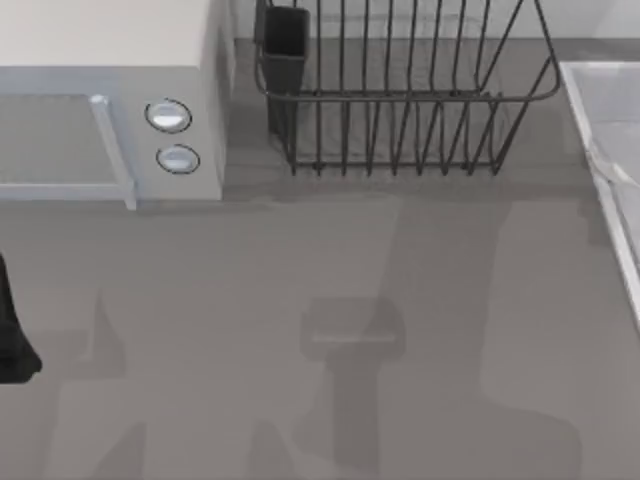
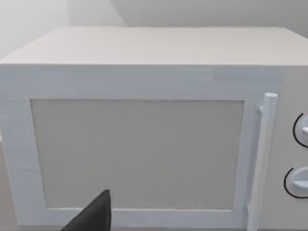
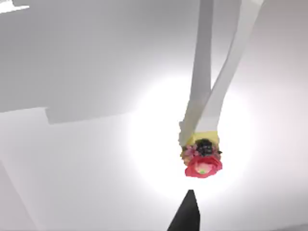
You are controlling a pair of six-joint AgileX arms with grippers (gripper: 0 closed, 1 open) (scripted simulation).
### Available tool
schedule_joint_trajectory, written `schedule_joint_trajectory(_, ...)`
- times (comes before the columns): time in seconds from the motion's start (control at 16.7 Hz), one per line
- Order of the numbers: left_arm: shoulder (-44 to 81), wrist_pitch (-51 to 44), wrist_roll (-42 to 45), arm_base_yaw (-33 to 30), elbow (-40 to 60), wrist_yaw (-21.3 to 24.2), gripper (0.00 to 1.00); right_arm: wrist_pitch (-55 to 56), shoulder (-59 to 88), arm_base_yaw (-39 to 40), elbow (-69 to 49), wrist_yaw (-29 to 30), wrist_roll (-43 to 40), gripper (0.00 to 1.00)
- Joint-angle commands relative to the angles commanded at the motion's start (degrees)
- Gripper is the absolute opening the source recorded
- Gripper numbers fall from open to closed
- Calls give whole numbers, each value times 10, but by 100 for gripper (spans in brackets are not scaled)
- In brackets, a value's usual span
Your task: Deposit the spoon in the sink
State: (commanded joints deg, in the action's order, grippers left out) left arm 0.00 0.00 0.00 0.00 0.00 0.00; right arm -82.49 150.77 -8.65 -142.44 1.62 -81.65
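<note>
right wrist view: spoon [image 3: 202, 161] over sink [image 3: 86, 163] floor, left arm [image 1: 12, 330] parked.

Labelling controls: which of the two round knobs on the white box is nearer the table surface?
The lower knob, closest to the bottom edge of the white box. The upper knob sits directly above it, nearer the box's top.

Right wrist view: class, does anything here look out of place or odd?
Yes. A pale spoon with a yellow, pink and red flower-like ornament at one end lies on the sink's smooth pale floor. Tableware in a basin is not odd, but the bright decoration stands out against the otherwise grey scene.
</note>
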Motion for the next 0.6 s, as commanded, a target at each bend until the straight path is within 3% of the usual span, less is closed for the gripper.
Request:
schedule_joint_trajectory(0.24,0,0,0,0,0,0,100,0,0,0,0,0,0,98)
schedule_joint_trajectory(0.6,0,0,0,0,0,0,100,0,0,0,0,0,0,100)
